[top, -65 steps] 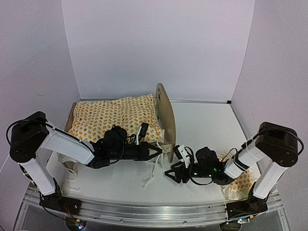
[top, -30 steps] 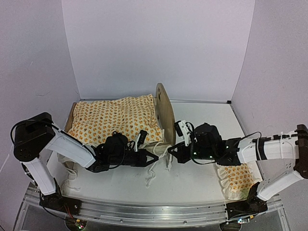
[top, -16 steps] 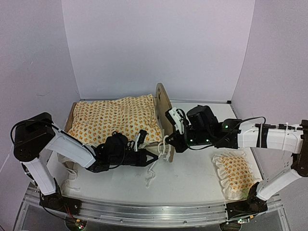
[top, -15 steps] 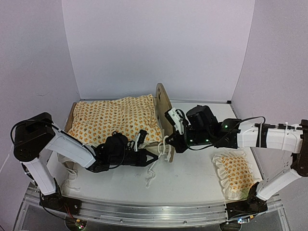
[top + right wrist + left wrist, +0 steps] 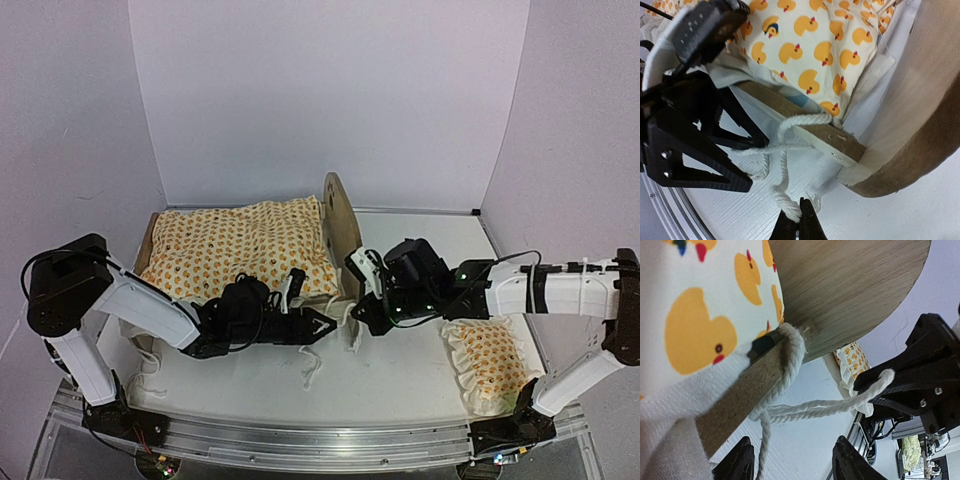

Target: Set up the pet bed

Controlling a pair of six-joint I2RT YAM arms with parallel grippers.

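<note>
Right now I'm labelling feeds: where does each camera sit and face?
Top external: above, behind the bases, overlooking the pet bed; left arm and right arm show.
Left wrist: low beside the bed, facing its end board; own jaws apart at bottom.
Right wrist: facing the bed's corner; own jaws pinch the cord.
Both wrist views share the cord round the side rail.

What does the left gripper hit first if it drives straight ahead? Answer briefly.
The left gripper, jaws open, would first meet the white cord stretched toward the right gripper. Behind it is probably the end board of the pet bed, though depth is unclear.
</note>
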